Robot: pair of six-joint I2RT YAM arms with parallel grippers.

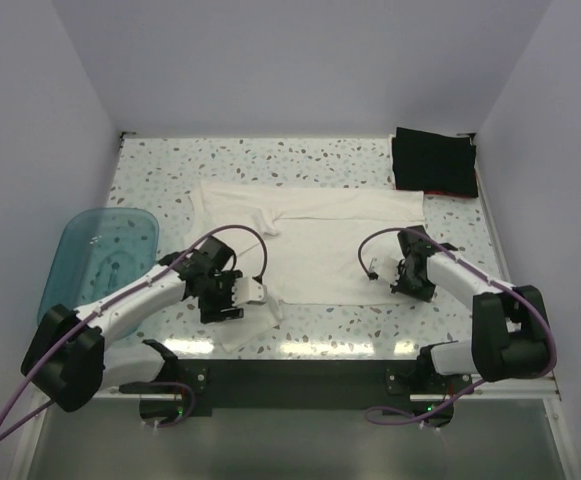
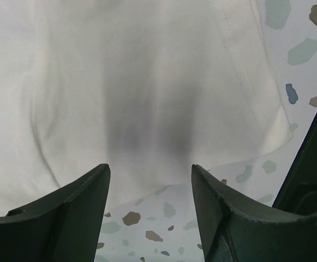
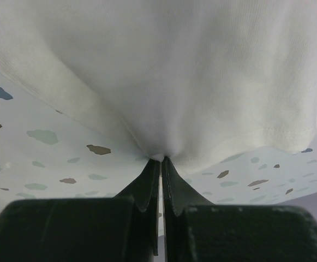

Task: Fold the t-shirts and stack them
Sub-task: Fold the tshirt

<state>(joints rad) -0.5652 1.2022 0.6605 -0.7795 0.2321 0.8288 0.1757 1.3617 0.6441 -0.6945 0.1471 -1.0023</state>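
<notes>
A plain white t-shirt (image 1: 315, 240) lies spread flat in the middle of the speckled table. My right gripper (image 1: 402, 278) is at its near right hem, shut on a pinch of the white cloth (image 3: 163, 82), which bunches at the closed tips of that gripper (image 3: 161, 159). My left gripper (image 1: 240, 295) is at the shirt's near left corner. In the left wrist view this gripper (image 2: 150, 168) is open, with the white t-shirt's edge (image 2: 147, 82) just ahead of the tips and bare table between the fingers. Folded black t-shirts (image 1: 432, 160) are stacked at the back right, a red edge (image 1: 452, 192) showing beneath them.
A translucent blue plastic tub (image 1: 100, 255) sits at the table's left edge, close to my left arm. Grey walls enclose the table (image 1: 170, 165) on three sides. Purple cables loop over both arms.
</notes>
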